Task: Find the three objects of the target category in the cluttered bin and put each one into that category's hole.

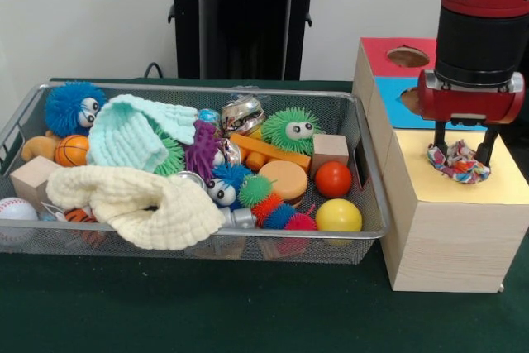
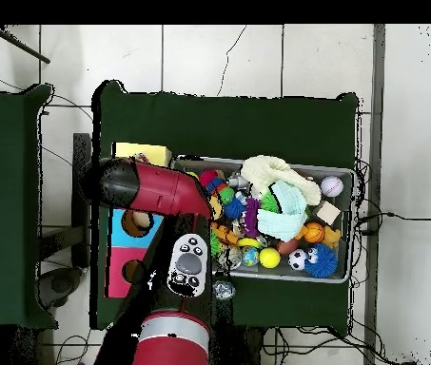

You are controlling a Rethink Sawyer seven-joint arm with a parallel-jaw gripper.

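My gripper (image 1: pixel 463 153) hangs over the yellow-topped wooden box (image 1: pixel 512 192) at the right. Its two black fingers stand on either side of a wrinkly wrapper wad (image 1: pixel 459 163) printed red, yellow, blue and white. The wad rests at the level of the yellow top, and the hole under it is hidden. The silver wire-mesh bin (image 1: pixel 364 121) lies to the left, full of clutter. No other wrapper wad shows plainly in it. In the overhead view the red arm (image 2: pixel 162 190) covers the gripper, beside the bin (image 2: pixel 344 176).
A blue-topped box (image 1: pixel 393 101) and a red-topped box (image 1: pixel 380 51), each with a round hole, stand behind the yellow one. The bin holds spiky balls (image 1: pixel 289 128), smooth balls (image 1: pixel 333 178), wooden blocks (image 1: pixel 329 150), two knitted cloths (image 1: pixel 132 196) and shiny cans (image 1: pixel 242 112).
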